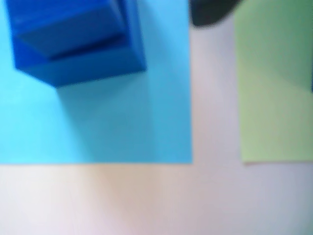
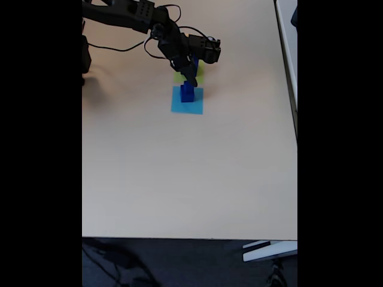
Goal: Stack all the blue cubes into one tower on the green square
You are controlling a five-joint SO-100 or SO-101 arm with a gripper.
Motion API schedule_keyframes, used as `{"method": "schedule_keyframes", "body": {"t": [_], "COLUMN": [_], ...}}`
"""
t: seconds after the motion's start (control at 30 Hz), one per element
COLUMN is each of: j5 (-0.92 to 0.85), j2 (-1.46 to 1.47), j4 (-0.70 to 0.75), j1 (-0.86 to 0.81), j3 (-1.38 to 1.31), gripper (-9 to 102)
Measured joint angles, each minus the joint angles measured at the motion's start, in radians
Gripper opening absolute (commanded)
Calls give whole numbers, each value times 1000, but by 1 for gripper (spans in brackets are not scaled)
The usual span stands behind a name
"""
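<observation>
I see pale table (image 2: 179, 179) spanning fixed view. Black arm (image 2: 131, 15) reaches in from top left, gripper (image 2: 190, 81) low over blue cubes (image 2: 188, 92). Jaws: cannot tell whether apart or clamped, too small and dark. Light-blue square (image 1: 122, 122) holds stack of two dark cubes (image 1: 78, 44), smaller on larger, in wrist view. Green square (image 1: 274, 98) lies just beside, narrow table gap between.

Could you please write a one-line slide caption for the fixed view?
Arm's gripper reaches down over blue cubes on a light-blue square, green square just behind.
</observation>
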State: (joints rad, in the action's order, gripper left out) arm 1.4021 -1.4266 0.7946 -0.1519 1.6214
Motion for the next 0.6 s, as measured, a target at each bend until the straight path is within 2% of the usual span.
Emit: {"method": "schedule_keyframes", "body": {"t": [0.6], "j5": [-54], "j2": [-3], "j4": [-18], "j1": [-40], "j3": [43], "gripper": [21]}}
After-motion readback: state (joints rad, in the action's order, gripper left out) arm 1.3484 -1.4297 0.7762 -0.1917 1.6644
